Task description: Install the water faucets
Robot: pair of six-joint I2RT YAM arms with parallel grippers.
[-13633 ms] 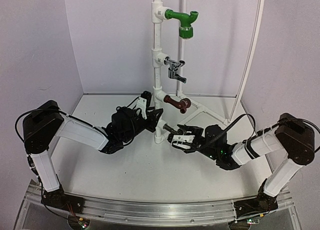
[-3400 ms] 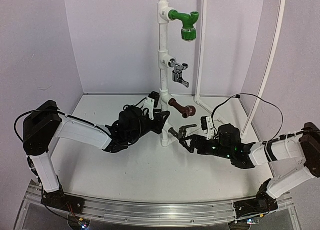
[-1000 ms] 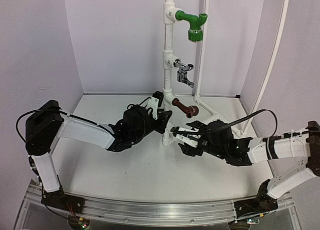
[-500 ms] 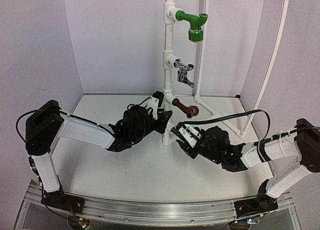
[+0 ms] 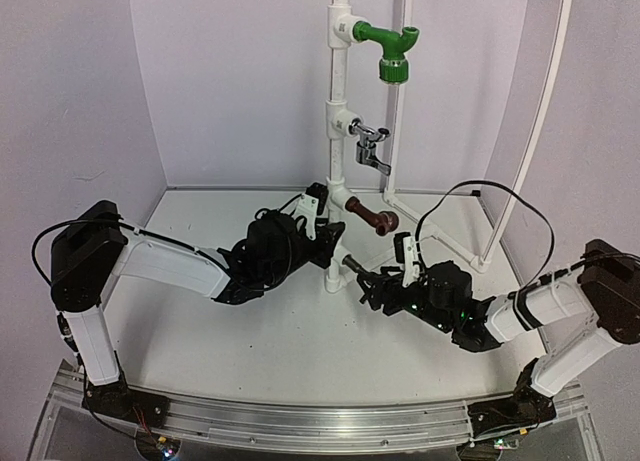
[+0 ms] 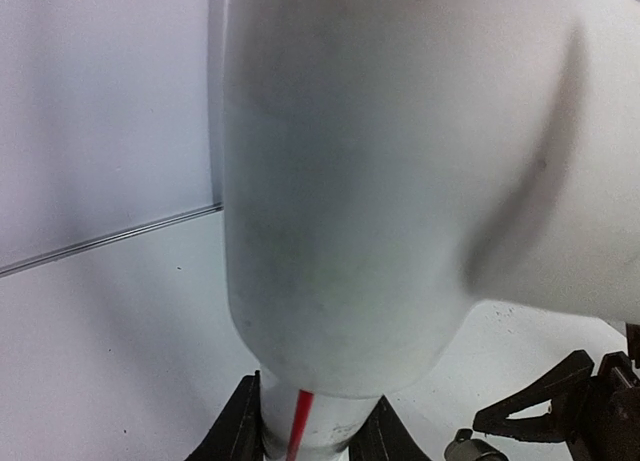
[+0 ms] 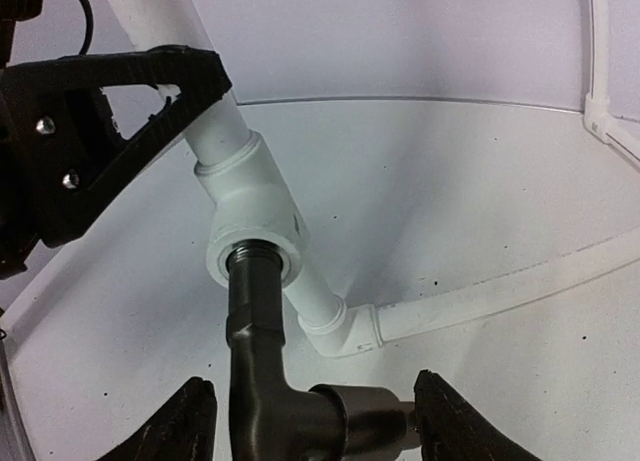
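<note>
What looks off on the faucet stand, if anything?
Nothing spilled or broken. But the dark faucet sits in the lowest tee fitting with threads exposed at the collar, so it does not look fully screwed in. The green faucet, silver faucet and brown faucet look seated.

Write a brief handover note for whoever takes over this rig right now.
The left gripper is shut on the white pipe, low down.
The right gripper is open, with its fingers either side of the dark faucet.
Done: green faucet, silver faucet and brown faucet sit on the pipe.
To do: the dark faucet is in the lowest tee fitting with thread showing; it probably needs more turns.
</note>
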